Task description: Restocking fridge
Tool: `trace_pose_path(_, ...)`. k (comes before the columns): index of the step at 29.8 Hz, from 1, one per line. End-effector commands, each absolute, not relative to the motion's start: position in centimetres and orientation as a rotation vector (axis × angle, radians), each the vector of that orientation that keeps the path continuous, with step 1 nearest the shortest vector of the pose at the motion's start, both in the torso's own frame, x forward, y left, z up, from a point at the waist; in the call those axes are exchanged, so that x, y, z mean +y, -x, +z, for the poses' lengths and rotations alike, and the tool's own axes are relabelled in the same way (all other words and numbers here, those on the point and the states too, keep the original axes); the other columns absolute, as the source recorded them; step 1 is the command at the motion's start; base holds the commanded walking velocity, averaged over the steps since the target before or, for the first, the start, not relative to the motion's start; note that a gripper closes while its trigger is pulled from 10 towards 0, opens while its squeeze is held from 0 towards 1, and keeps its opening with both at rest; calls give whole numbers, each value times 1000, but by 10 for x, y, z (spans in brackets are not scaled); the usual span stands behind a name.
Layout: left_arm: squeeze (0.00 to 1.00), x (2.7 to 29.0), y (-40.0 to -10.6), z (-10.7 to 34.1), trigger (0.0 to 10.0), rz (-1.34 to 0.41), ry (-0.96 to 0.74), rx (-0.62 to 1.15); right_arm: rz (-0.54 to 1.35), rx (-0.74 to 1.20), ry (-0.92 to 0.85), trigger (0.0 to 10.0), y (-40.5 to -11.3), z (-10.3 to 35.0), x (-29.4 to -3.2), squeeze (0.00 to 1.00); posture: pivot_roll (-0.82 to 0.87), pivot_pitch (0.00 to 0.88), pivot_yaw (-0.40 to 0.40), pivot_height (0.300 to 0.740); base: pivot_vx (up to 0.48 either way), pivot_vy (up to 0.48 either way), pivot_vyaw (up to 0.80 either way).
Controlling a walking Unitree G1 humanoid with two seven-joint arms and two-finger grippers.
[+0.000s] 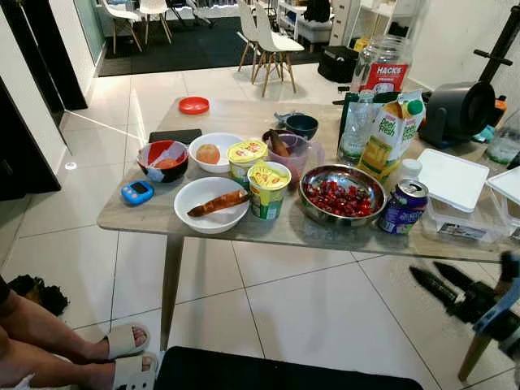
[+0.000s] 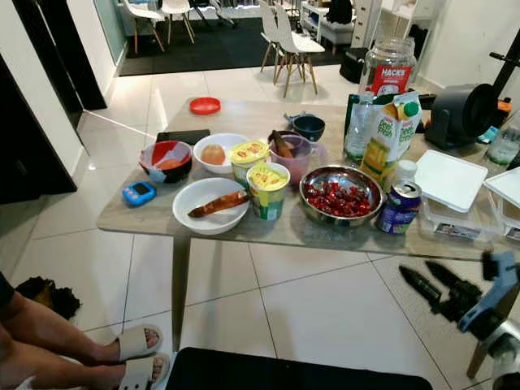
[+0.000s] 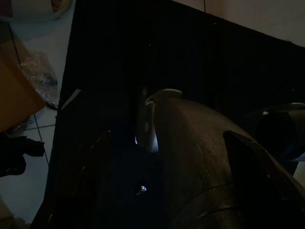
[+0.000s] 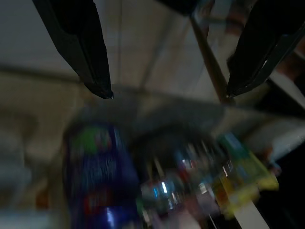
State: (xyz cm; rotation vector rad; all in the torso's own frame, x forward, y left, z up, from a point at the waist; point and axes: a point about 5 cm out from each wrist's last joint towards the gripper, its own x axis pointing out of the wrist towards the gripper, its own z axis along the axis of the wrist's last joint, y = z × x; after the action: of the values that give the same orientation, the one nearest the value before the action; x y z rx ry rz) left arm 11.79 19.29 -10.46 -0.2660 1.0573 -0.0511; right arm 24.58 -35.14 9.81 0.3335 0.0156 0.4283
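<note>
While the right gripper (image 2: 431, 288) hangs in front of the wood-grain counter (image 1: 146, 213) edge, its long black fingers (image 4: 86, 52) spread apart and grasping nothing, a cylindrical blue can (image 1: 404, 206) stands just beyond their tips, beside a round steel bowl (image 1: 342, 194) of glossy red cherries. Left gripper: dark, cannot tell.

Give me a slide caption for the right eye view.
Right gripper open in front of the table edge, near the blue can and cherry bowl.
</note>
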Motion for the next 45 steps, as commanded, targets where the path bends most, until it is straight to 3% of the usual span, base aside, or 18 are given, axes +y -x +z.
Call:
trace_pose_path(1, 0, 193, -112, -106, 10000, -51, 277, 1072, 433, -83, -331, 10000, -253, 115, -352, 0, -47, 0, -1, 740, 0, 0, 0)
trace_pose_path(7, 0, 193, -115, -105, 10000, -54, 277, 1066, 443, -186, -310, 10000, -267, 133, -346, 0, -43, 0, 1, 740, 0, 0, 0)
trace_pose_path(11, 0, 194, -116, -105, 10000, -53, 277, 1060, 426, -244, -251, 10000, -290, 151, -329, 0, -41, 0, 3, 740, 0, 0, 0)
trace_pose_path(20, 0, 194, -115, -105, 10000, -53, 280, 1062, 272, -296, -121, 10000, -313, 173, -321, 0, -36, 0, 3, 740, 0, 0, 0)
trace_pose_path(29, 0, 194, -117, -105, 10000, -57, 283, 1056, 198, -193, 61, 10000, -329, 175, -309, 0, -36, 0, 0, 740, 0, 0, 0)
trace_pose_path(39, 0, 193, -115, -105, 10000, -58, 281, 1063, 83, -123, 58, 10000, -341, 163, -300, 0, -37, 0, 1, 740, 0, 0, 0)
trace_pose_path(40, 0, 193, -117, -105, 10000, -61, 285, 1055, 34, -115, 66, 10000, -344, 163, -299, 376, -36, 0, 1, 740, 0, 0, 0)
trace_pose_path(41, 0, 193, -117, -105, 10000, -61, 285, 1055, 34, -115, 66, 10000, -344, 163, -299, 376, -36, 0, 1, 740, 0, 0, 0)
trace_pose_path(42, 0, 193, -117, -105, 10000, -60, 286, 1054, 18, -120, 60, 10000, -346, 164, -299, 1000, -30, 0, -3, 740, 0, 0, 0)
trace_pose_path(45, 0, 193, -116, -105, 10000, -57, 286, 1057, -28, -117, 59, 10000, -348, 165, -300, 1000, -30, 0, -3, 740, 0, 0, 0)
